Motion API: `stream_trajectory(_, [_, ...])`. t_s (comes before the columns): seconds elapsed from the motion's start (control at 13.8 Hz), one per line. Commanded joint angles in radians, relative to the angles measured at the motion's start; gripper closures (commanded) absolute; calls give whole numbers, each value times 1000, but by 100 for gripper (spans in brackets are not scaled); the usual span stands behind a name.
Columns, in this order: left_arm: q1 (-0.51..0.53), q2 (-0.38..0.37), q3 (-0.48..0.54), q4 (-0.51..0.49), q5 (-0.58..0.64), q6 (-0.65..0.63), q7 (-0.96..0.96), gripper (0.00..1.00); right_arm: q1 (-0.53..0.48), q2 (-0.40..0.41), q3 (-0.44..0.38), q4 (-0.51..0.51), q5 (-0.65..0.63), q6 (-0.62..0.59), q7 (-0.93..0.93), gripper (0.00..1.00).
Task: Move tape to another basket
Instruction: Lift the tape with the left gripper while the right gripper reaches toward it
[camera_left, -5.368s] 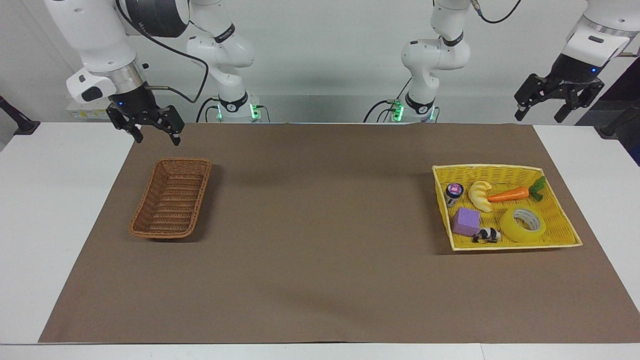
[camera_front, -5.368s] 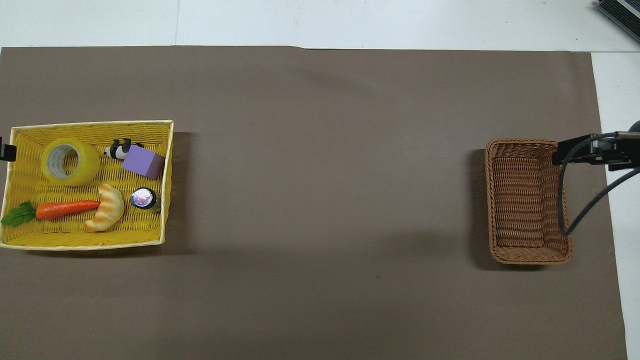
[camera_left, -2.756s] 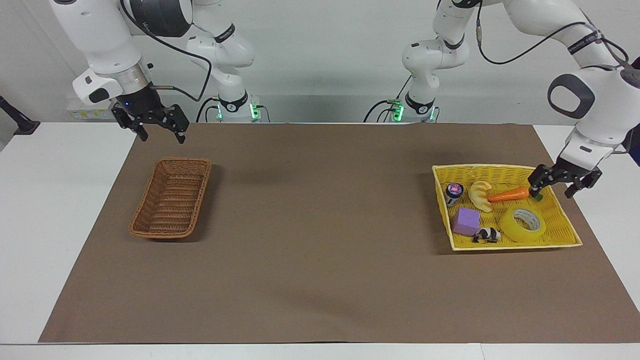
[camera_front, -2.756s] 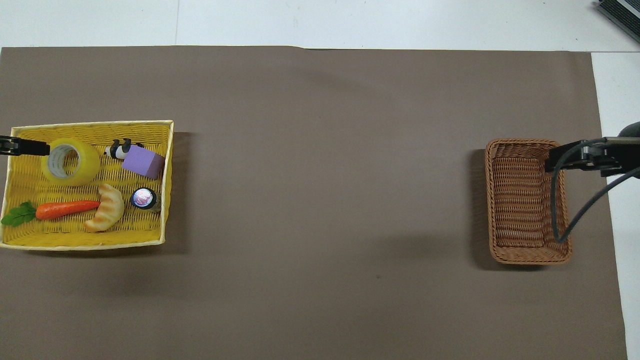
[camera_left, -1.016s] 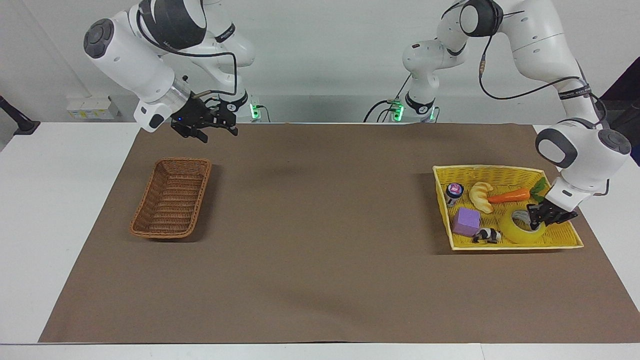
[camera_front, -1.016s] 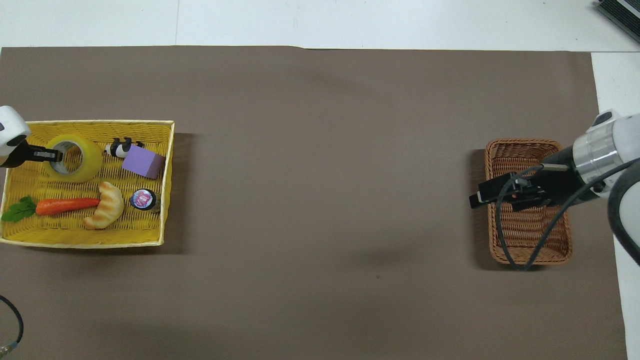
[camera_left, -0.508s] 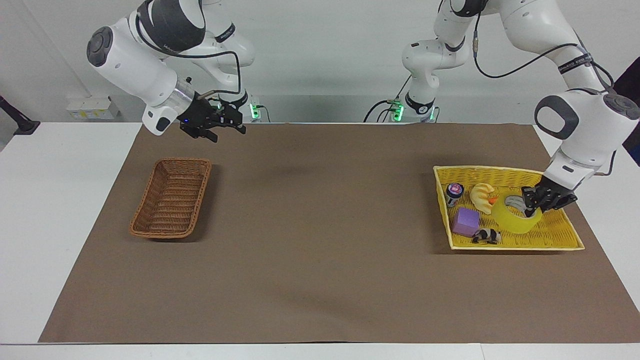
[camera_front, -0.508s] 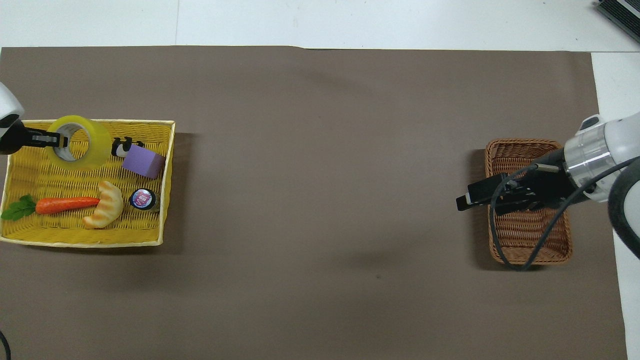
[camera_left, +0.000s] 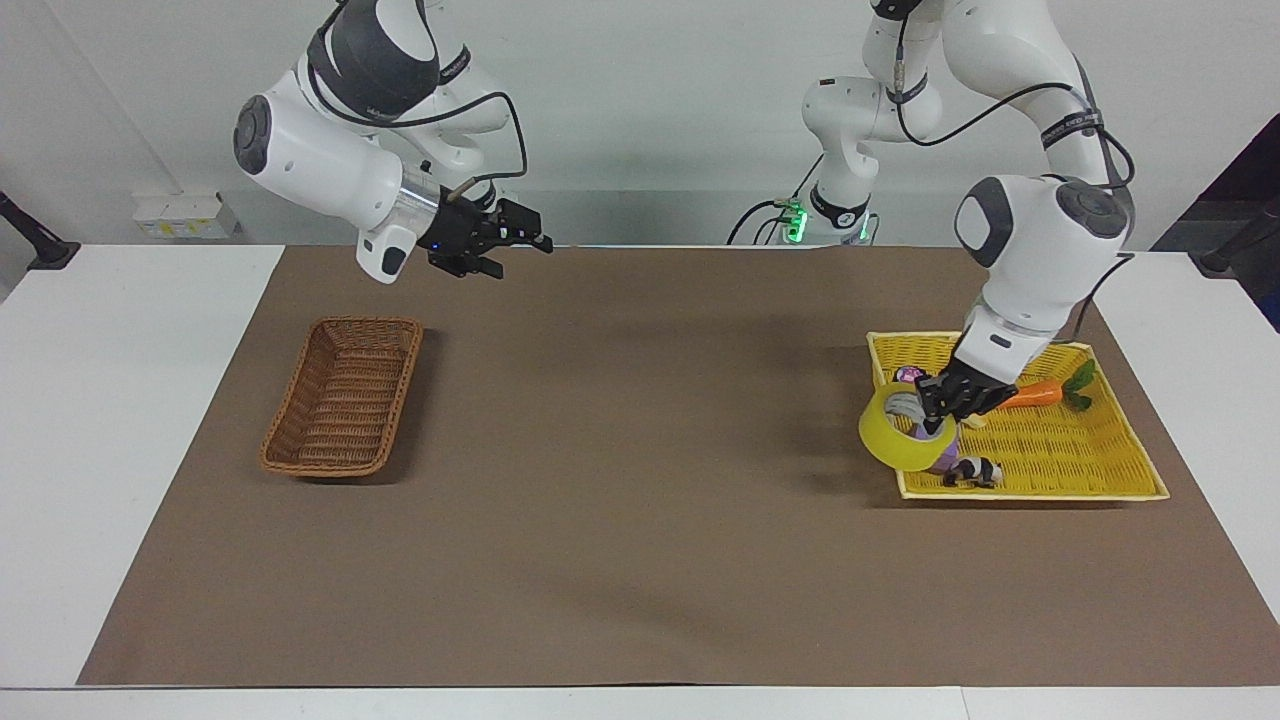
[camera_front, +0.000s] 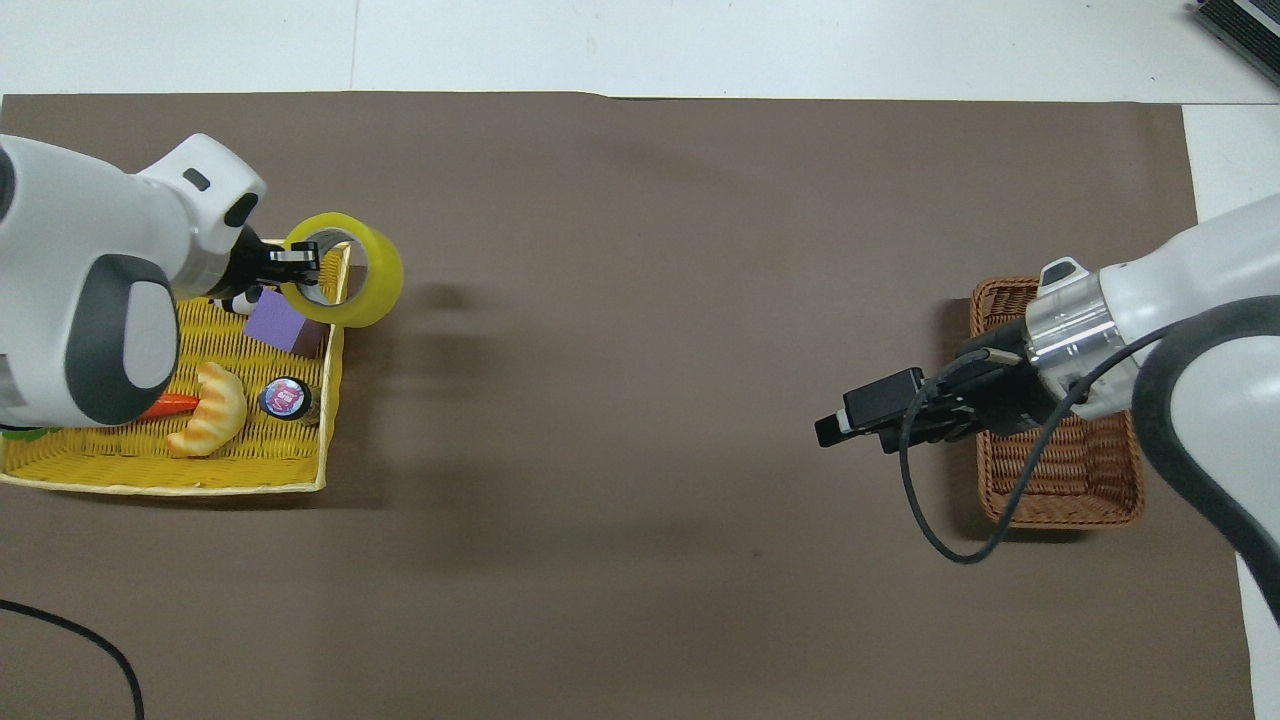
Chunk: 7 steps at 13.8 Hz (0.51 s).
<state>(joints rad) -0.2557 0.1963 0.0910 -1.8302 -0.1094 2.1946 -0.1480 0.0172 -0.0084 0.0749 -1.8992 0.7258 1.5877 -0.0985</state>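
Observation:
The yellow tape (camera_left: 893, 442) hangs in the air in my left gripper (camera_left: 935, 410), which is shut on the roll's wall. It is over the yellow tray's (camera_left: 1030, 492) edge toward the table's middle. In the overhead view the tape (camera_front: 368, 280) and left gripper (camera_front: 300, 258) show over that same tray edge. The brown wicker basket (camera_left: 343, 395) stands empty at the right arm's end of the table; the overhead view shows it (camera_front: 1060, 485) too. My right gripper (camera_left: 525, 240) (camera_front: 835, 425) is open and empty, raised over the mat beside the brown basket.
The yellow tray (camera_front: 160, 488) holds a carrot (camera_left: 1030, 392), a croissant toy (camera_front: 210, 425), a purple block (camera_front: 285, 325), a small panda (camera_left: 972, 470) and a small jar (camera_front: 287, 398). A brown mat (camera_left: 640, 480) covers the table.
My left gripper has carried the tape up and across the tray toward the table's middle. My right gripper has moved farther from the brown basket toward the middle.

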Motion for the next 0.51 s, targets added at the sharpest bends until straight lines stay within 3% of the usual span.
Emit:
stream_trajectory(0.0, [-89, 18, 19, -17, -13, 74, -105, 100, 38, 7, -1, -79, 107, 89, -81, 0])
stream_trajectory(0.44, [-203, 38, 18, -63, -61, 132, -189, 100, 211, 120, -1, -106, 295, 357, -121, 0])
